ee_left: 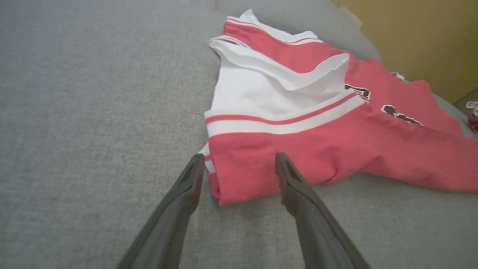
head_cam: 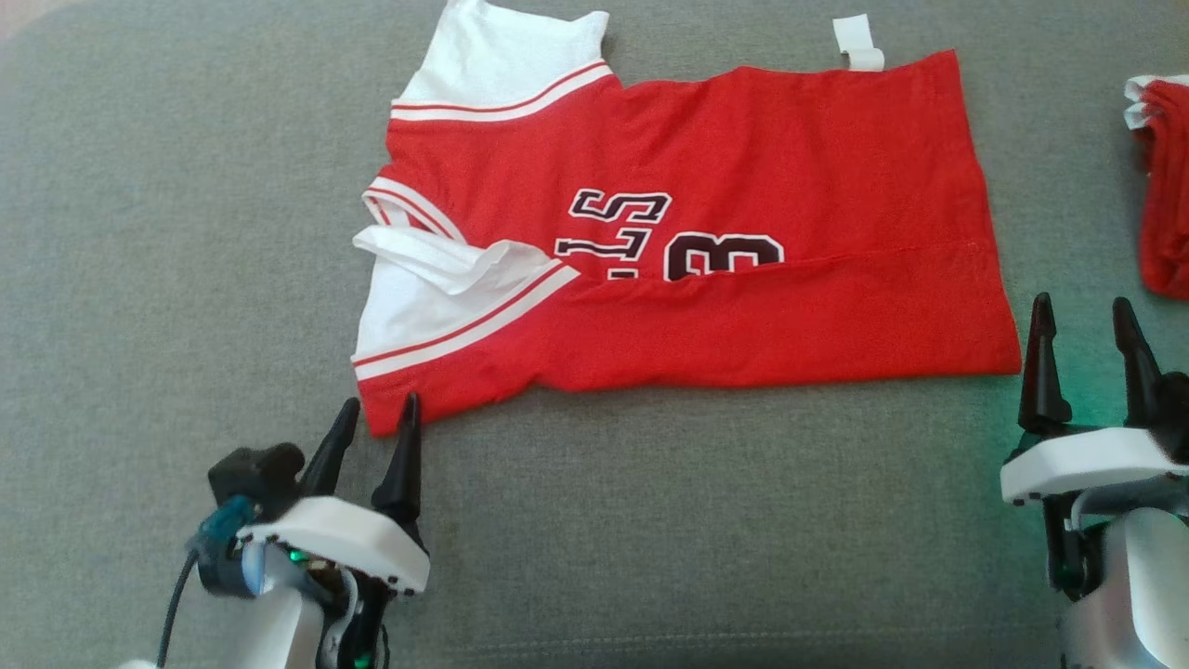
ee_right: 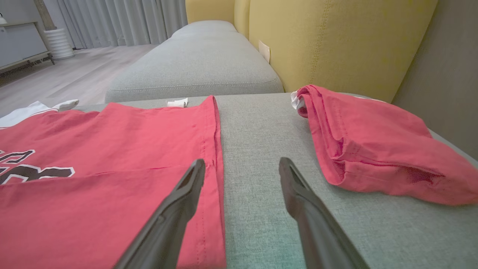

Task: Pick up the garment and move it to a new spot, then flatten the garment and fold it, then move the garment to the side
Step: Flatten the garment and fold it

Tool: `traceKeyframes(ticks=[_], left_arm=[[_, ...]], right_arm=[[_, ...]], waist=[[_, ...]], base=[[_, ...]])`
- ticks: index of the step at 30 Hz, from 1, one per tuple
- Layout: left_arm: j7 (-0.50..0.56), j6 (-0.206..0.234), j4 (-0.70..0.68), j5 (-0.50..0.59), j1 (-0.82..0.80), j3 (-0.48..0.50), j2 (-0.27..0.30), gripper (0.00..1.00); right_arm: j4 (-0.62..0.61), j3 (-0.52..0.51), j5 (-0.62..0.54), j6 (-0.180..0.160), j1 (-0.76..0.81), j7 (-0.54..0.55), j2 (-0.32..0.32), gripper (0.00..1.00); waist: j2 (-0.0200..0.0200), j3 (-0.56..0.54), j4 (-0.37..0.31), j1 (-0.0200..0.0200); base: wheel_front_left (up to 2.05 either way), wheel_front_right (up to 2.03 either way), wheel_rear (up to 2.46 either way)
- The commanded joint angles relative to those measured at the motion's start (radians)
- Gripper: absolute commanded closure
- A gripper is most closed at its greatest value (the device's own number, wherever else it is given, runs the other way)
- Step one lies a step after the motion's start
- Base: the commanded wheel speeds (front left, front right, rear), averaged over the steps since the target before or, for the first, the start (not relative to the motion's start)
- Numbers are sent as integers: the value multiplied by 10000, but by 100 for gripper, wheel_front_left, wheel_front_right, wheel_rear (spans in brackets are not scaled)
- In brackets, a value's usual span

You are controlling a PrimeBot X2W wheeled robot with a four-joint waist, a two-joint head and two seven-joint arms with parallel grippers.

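The garment (head_cam: 743, 167) is a red jersey with white striped sleeves and black-and-white lettering, lying flat on the grey cushion with its near long edge folded over the print. My left gripper (head_cam: 376, 429) stands open at the jersey's near-left corner (ee_left: 239, 179), fingers straddling that corner, nothing held. My right gripper (head_cam: 1082, 330) is open just beyond the jersey's near-right hem corner (ee_right: 209, 186), its left finger over the hem and its right finger over bare cushion (ee_right: 261, 157).
A second red garment (head_cam: 1166, 186), folded, lies at the right edge (ee_right: 373, 149). A white tag (head_cam: 859, 42) sticks out at the jersey's far edge. Yellow backrest (ee_right: 336, 37) stands behind; another grey cushion (ee_right: 198, 63) and wooden floor lie beyond.
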Motion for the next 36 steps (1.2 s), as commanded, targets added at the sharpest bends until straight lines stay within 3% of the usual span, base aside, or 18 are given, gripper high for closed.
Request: traceKeyframes(ticks=[1, 5, 8, 9, 10, 11, 12, 13, 14, 27, 28, 29, 30, 36], left_arm=[[125, 191, -30, -25, -344, 291, 67, 0], [731, 738, 613, 100, -496, 285, 107, 0], [1071, 858, 719, 59, -438, 198, 85, 0], [1187, 852, 716, 50, -411, 143, 82, 7], [1187, 852, 716, 50, -411, 143, 82, 7], [1254, 858, 687, 59, -386, 101, 84, 20], [1300, 879, 651, 102, -362, 53, 113, 49], [1328, 889, 605, 148, -348, 5, 143, 69], [1384, 883, 569, 173, -337, -43, 167, 100], [1496, 791, -1009, 216, 8, -297, 444, 100], [1525, 796, -1092, 236, 11, -319, 477, 100], [1554, 797, -1166, 252, 11, -339, 507, 100], [1586, 800, -1229, 259, 13, -352, 535, 100], [1806, 782, -1701, 298, 223, -388, 852, 100]], right_arm=[[-373, 245, -20, -9, -72, 12, -10, 0], [-407, 253, -17, -9, -58, 72, -2, 0], [-348, 293, 18, -9, -30, 164, 14, 0], [-313, 340, 30, -9, -28, 205, 18, 0], [-313, 340, 30, -9, -28, 205, 18, 0], [-278, 428, 23, -9, -29, 233, 7, 0], [-220, 508, 21, -9, -33, 285, -9, 0], [-134, 554, 50, -9, -46, 385, -11, 0], [-49, 582, 83, -9, -70, 479, -14, 0], [1061, 607, 359, -9, -542, 1987, -23, 0], [1146, 676, 422, -9, -577, 2122, -26, 24], [1218, 727, 498, -9, -595, 2245, -34, 72], [1282, 787, 581, -9, -587, 2386, -47, 100], [1029, 986, 1008, -9, -264, 2572, -442, 100]], waist=[[0, 19, -56, 0], [0, 1, -184, 0], [0, -5, -199, 0], [0, -3, -189, 0], [0, -3, -189, 0], [0, 0, -171, 0], [0, 2, -153, 0], [0, 4, -131, 0], [0, -3, -101, 0], [0, -147, 273, 0], [0, -147, 286, 0], [0, -153, 300, 0], [0, -164, 314, 0], [0, -380, 380, 0]], base=[[0, 0, 0], [0, 0, 0], [0, 0, 0], [0, 0, 0], [0, 0, 0], [0, 0, 0], [0, 0, 0], [0, 0, 0], [0, 0, 0], [0, 0, 0], [0, 0, 0], [0, 0, 0], [0, 0, 0], [0, 0, 0]])
